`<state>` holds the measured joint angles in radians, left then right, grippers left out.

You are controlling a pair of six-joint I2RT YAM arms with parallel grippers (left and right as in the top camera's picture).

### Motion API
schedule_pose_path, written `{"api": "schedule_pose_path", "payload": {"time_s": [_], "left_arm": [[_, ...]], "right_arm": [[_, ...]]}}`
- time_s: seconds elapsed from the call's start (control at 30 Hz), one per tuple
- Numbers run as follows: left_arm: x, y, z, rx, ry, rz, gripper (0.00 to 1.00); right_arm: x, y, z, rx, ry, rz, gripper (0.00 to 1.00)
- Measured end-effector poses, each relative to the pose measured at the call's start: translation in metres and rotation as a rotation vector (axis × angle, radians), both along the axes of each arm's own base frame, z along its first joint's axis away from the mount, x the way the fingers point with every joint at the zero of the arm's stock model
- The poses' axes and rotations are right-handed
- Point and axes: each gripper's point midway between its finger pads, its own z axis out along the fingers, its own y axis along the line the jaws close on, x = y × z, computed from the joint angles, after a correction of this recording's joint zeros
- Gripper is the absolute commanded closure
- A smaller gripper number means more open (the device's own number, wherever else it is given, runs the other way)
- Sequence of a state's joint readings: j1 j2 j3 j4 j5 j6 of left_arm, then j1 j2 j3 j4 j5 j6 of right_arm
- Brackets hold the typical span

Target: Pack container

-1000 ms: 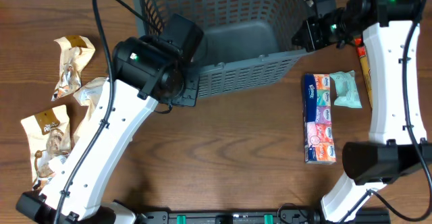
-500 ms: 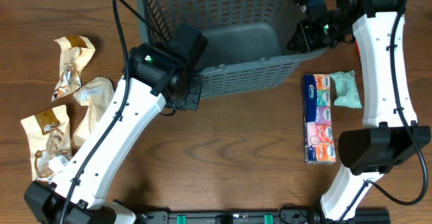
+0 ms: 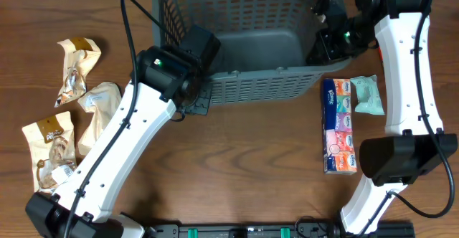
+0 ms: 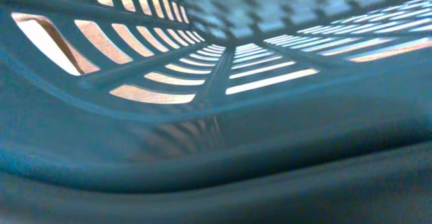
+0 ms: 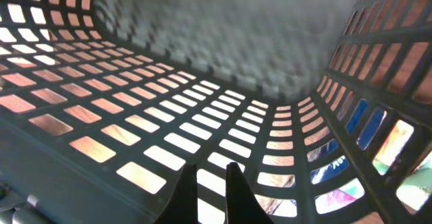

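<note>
The container (image 3: 265, 84), a large dark grey lattice basket, stands at the back middle of the table. My left gripper (image 3: 203, 94) sits at its front left corner. The left wrist view shows no fingers, only the rolled rim pressed close under the camera and the container's slotted wall (image 4: 216, 96) beyond, so the gripper is shut on the rim. My right gripper (image 3: 324, 46) is at the right rim. In the right wrist view its gripper (image 5: 210, 166) reaches inside the container (image 5: 135, 116), its tips close together with nothing between them.
Three crumpled beige snack packets (image 3: 75, 69) (image 3: 100, 98) (image 3: 50, 148) lie on the left. A long multicoloured tissue pack (image 3: 339, 125) and a teal packet (image 3: 369, 94) lie right of the basket. A thin orange item (image 3: 388, 64) lies beside the right arm.
The container has slid a little to the right and squared up, with both arms moving. Both grippers have stayed shut.
</note>
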<state>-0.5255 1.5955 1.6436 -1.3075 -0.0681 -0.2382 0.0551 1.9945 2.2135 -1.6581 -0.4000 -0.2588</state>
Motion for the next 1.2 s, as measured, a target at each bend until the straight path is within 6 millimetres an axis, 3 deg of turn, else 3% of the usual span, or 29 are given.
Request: {"api": "schedule_pose_path", "payload": {"time_s": [0.63, 0.9, 0.97, 1.07, 1.2], "left_arm": [[0.011, 0.004, 0.003, 0.029, -0.054, 0.005, 0.94], [0.011, 0.005, 0.003, 0.038, -0.057, 0.007, 0.94], [0.011, 0.006, 0.003, 0.04, -0.058, 0.007, 0.94], [0.011, 0.006, 0.003, 0.041, -0.058, 0.005, 0.93], [0.011, 0.007, 0.003, 0.046, -0.058, 0.002, 0.78]], "right_arm": [[-0.015, 0.026, -0.001, -0.011, 0.032, 0.074, 0.99], [-0.012, 0.027, -0.001, -0.011, 0.018, 0.075, 0.98], [-0.007, 0.027, -0.001, -0.013, -0.001, 0.074, 0.94], [0.0, 0.025, -0.001, -0.025, -0.034, 0.072, 0.78], [0.013, 0.021, 0.0, -0.048, -0.09, 0.073, 0.69]]}}
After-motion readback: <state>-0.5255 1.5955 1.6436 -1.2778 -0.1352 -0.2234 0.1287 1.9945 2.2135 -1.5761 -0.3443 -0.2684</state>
